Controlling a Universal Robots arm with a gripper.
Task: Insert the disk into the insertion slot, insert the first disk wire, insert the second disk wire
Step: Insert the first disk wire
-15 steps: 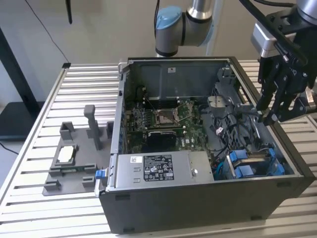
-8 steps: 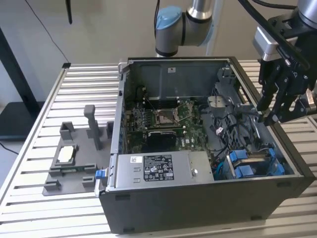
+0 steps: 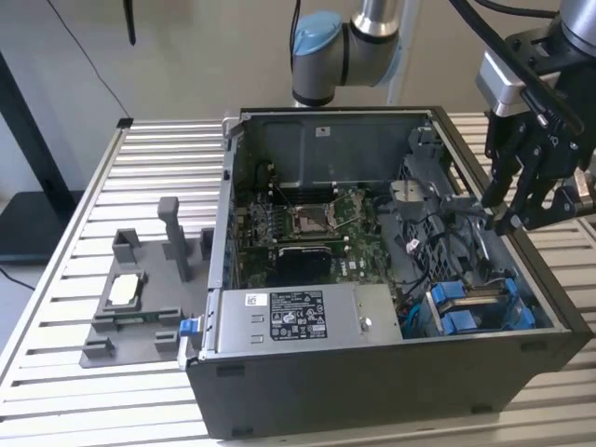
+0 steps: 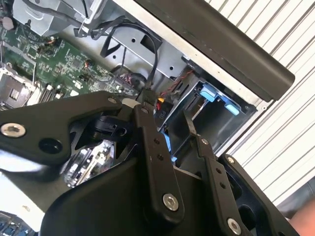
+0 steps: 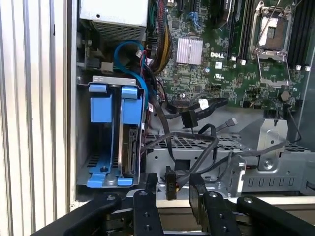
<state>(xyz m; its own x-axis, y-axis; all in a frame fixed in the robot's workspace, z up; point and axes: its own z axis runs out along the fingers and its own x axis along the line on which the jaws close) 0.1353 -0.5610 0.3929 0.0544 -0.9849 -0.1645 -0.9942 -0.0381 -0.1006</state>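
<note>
The disk (image 5: 127,147), in its blue carrier (image 5: 106,105), stands upright inside the insertion slot (image 5: 84,147) of the grey drive cage. It also shows at the case's front right corner (image 3: 470,300). My gripper (image 5: 172,183) hangs over the case's right side (image 3: 498,216), just past the cage. Its fingers (image 5: 147,191) are open. A black wire connector (image 5: 171,173) on a looping black cable (image 4: 153,59) sits between the fingertips without clear contact. A second black connector (image 5: 189,118) lies loose further in.
The open computer case (image 3: 372,391) sits on a slatted metal table (image 3: 168,158). Inside are the motherboard (image 3: 307,223), the silver power supply box (image 3: 298,312) and tangled cables (image 5: 162,44). A grey fixture (image 3: 140,289) stands at the exterior view's left.
</note>
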